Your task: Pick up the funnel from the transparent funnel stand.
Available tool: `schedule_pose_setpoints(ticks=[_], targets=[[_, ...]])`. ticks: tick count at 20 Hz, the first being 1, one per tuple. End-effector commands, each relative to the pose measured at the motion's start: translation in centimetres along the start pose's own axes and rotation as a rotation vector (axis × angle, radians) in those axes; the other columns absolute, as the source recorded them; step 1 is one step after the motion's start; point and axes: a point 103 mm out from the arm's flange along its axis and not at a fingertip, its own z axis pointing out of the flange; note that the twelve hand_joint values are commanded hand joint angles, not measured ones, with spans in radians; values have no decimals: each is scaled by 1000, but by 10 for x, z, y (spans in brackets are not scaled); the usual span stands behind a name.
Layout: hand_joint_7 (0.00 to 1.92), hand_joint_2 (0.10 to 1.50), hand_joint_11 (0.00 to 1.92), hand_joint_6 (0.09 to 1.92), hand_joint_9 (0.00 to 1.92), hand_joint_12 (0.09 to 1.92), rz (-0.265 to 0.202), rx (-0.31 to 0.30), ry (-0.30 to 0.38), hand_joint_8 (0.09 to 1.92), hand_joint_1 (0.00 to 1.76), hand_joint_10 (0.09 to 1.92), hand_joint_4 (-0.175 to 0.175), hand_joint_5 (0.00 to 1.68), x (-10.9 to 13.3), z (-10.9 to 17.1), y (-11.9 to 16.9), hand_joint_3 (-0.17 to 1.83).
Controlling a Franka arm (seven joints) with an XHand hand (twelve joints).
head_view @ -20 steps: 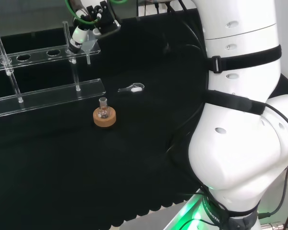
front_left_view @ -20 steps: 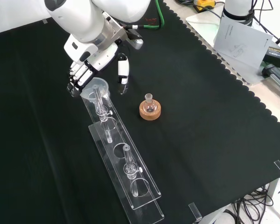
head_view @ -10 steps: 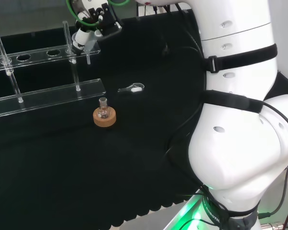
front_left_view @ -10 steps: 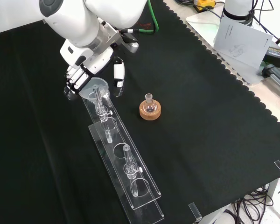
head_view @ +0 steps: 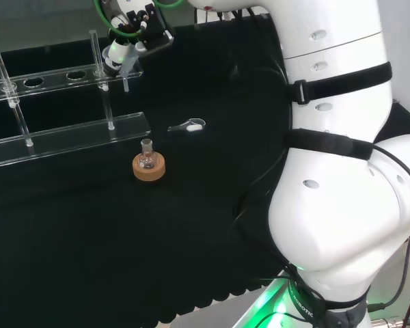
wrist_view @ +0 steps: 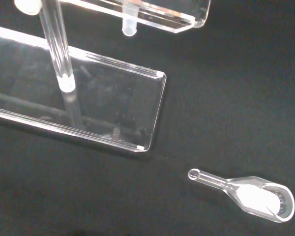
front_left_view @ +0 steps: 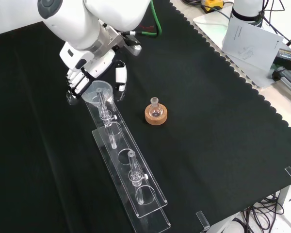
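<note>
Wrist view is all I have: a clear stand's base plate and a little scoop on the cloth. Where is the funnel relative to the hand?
Observer: In the front view the funnel sits in the end hole of the transparent funnel stand, and the hand is right at its rim, fingers on the view's left, thumb on the right.
Operator: Has it closed on the funnel?
Observer: I can't tell; the funnel looks seated in the stand.
Operator: Anything else nearby?
Observer: A small flask on a cork ring stands apart from the stand, to its right in the front view.
</note>
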Motion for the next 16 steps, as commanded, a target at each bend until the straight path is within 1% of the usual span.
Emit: schedule_pose_setpoints(ticks=[1, 2, 5, 8, 10, 16], targets=[[110, 779, 254, 87, 351, 1514, 9, 16, -18, 758, 594, 799, -36, 203, 0, 6, 4, 282], [120, 778, 256, 87, 364, 1514, 10, 15, -20, 766, 596, 797, -37, 210, 0, 7, 4, 285], [168, 774, 275, 87, 423, 1498, 26, -29, -37, 782, 606, 766, -47, 247, -1, 5, 2, 304], [310, 775, 333, 87, 559, 1454, 46, -94, -66, 794, 637, 710, -66, 364, -1, 1, -2, 349], [403, 781, 376, 87, 654, 1412, 50, -140, -87, 801, 665, 680, -76, 430, -1, -3, -6, 381], [595, 812, 461, 109, 855, 1328, 72, -259, -139, 821, 742, 653, -81, 607, -1, -20, -22, 457]])
